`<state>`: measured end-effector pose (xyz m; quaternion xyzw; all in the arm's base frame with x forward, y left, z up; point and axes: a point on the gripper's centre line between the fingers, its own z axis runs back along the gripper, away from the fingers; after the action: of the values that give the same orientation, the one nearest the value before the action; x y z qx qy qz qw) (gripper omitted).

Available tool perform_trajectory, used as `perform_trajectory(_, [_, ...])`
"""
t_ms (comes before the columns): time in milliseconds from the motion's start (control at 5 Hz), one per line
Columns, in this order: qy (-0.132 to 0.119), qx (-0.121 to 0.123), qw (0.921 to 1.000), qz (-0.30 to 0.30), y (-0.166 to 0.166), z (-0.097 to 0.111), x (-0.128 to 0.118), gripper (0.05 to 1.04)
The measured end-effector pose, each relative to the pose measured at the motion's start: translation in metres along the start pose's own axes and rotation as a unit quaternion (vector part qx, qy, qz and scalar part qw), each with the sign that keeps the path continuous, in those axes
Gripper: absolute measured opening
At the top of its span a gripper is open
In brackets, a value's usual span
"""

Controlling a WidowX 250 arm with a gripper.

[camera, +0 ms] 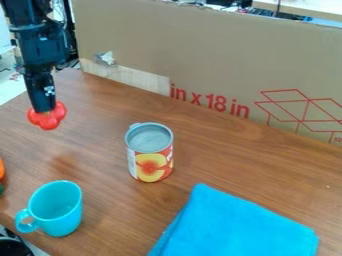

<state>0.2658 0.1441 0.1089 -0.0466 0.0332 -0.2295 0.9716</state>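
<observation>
We see a brown wood-grain table [247, 172], backed by a cardboard panel [207, 55] with red print and box outlines. Beyond its top edge, we see part of a pale surface [310, 6] bearing clutter.

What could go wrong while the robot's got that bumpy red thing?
The black two-finger gripper might let the rounded, lobed, shiny red object slip and roll away. The round, glossy turquoise mug stands near the brown wooden table's edge, so a bump could knock it off.
</observation>
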Motion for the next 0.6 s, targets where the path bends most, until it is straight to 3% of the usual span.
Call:
perform_trajectory(200, [-0.019, -0.05, 0.9984, -0.019, -0.019, -0.003, 0.002, 0.093])
perform_trajectory(400, [-0.06, -0.099, 0.9931, -0.021, -0.025, 0.002, -0.002, 0.093])
perform_trajectory(600, [-0.089, -0.152, 0.9841, -0.023, -0.035, 0.007, -0.003, 0.093])
